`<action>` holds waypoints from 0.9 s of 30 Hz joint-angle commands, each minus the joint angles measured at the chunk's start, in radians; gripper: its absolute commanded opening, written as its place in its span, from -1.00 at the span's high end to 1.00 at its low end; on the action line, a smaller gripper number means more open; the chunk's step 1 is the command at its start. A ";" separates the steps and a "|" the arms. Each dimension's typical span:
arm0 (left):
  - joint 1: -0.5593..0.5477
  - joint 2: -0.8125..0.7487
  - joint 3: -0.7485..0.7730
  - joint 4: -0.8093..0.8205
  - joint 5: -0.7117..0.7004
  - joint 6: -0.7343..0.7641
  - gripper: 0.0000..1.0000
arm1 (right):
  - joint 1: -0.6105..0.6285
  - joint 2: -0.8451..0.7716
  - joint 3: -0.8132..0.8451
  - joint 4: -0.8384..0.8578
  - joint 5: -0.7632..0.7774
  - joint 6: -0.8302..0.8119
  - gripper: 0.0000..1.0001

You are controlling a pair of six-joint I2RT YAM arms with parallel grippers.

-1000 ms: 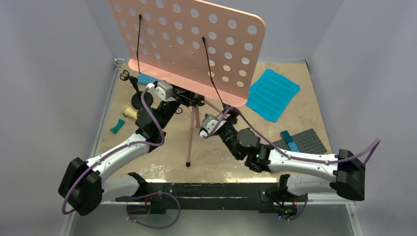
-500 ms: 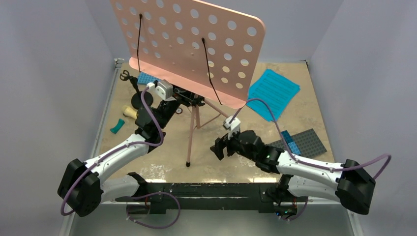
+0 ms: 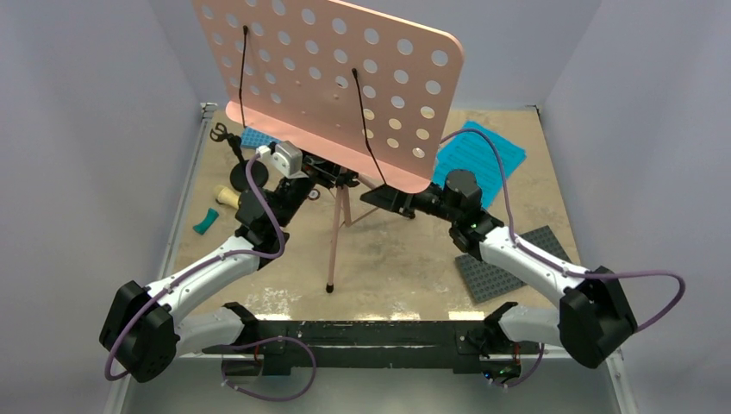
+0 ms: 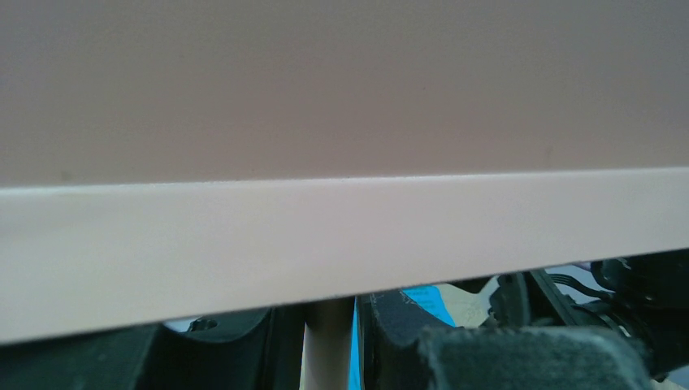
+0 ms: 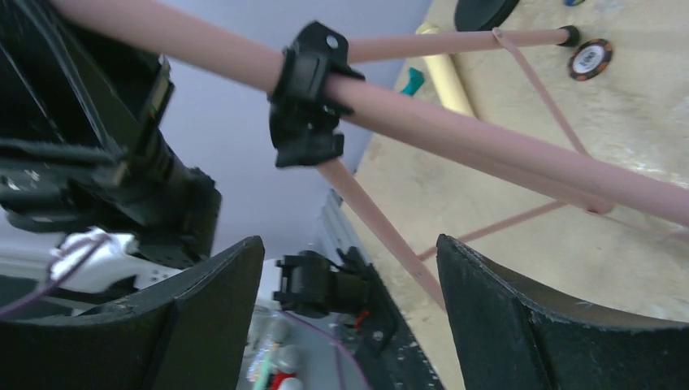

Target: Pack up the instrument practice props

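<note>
Find the pink music stand (image 3: 332, 82) upright at upper centre of the overhead view, tripod feet on the tabletop (image 3: 388, 259), with the cyan pages (image 3: 487, 159) lying flat to its right and the cream microphone (image 3: 227, 197) at middle left. Note the left claw (image 3: 332, 178) tucked beneath the board's lower lip, narrowed around the pink post (image 4: 328, 349) and apparently clamped on it, despite a sliver of gap on one side in the wrist view. Hold that grip firm and motionless as the anchor. Note the right claw (image 5: 348, 244) spread wide and holding nothing, aimed at the black collar (image 5: 307, 97) in the upper left of its own view, not yet touching it. Judge the step as taking hold of that collar to fold the legs. Centre the collar between the fingers before closing; avoid pinching the thin strut (image 5: 382, 231) just below it. Close squarely across the collar, then slide along the post's axis, never sideways, to spare the tall board a tip. Steer clear of the left arm (image 5: 122, 187), close by at the left of that view.
</note>
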 commanded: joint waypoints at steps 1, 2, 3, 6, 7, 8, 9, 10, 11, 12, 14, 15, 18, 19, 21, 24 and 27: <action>-0.022 0.004 -0.048 -0.117 0.063 -0.035 1.00 | -0.017 0.094 0.121 0.109 -0.133 0.208 -0.61; -0.023 0.005 -0.046 -0.117 0.065 -0.032 1.00 | -0.019 0.110 0.138 0.108 -0.134 0.217 -0.61; -0.024 0.003 -0.047 -0.117 0.067 -0.028 1.00 | -0.020 0.125 0.148 0.121 -0.139 0.233 -0.61; -0.027 0.005 -0.048 -0.118 0.074 -0.014 1.00 | -0.026 0.178 0.172 0.173 -0.167 0.298 -0.58; -0.026 0.007 -0.048 -0.118 0.075 -0.011 1.00 | -0.027 0.196 0.178 0.183 -0.173 0.314 -0.56; -0.027 0.007 -0.048 -0.118 0.076 -0.007 1.00 | -0.026 0.208 0.185 0.191 -0.177 0.326 -0.54; -0.026 0.009 -0.047 -0.118 0.078 -0.004 1.00 | -0.026 0.219 0.192 0.199 -0.182 0.334 -0.51; -0.026 0.011 -0.047 -0.118 0.078 -0.001 1.00 | -0.026 0.227 0.199 0.202 -0.186 0.339 -0.46; -0.027 0.011 -0.047 -0.118 0.078 0.001 1.00 | -0.027 0.233 0.210 0.202 -0.189 0.343 -0.41; -0.026 0.010 -0.047 -0.116 0.079 0.002 1.00 | -0.027 0.238 0.215 0.199 -0.191 0.345 -0.36; -0.026 0.012 -0.048 -0.115 0.080 0.004 1.00 | -0.027 0.244 0.226 0.199 -0.193 0.347 -0.27; -0.026 0.013 -0.049 -0.114 0.080 0.004 1.00 | -0.029 0.247 0.229 0.199 -0.191 0.348 -0.22; -0.027 0.015 -0.051 -0.109 0.076 0.001 1.00 | -0.032 0.253 0.240 0.201 -0.189 0.350 -0.09; -0.026 0.014 -0.053 -0.107 0.071 0.000 1.00 | -0.032 0.256 0.244 0.200 -0.190 0.350 -0.06; -0.027 0.013 -0.056 -0.102 0.063 0.001 1.00 | -0.033 0.263 0.255 0.198 -0.195 0.349 0.02; -0.026 0.010 -0.059 -0.106 0.060 0.006 1.00 | -0.035 0.272 0.268 0.186 -0.206 0.343 0.09; -0.027 0.006 -0.063 -0.107 0.058 0.011 1.00 | -0.037 0.276 0.277 0.173 -0.211 0.338 0.18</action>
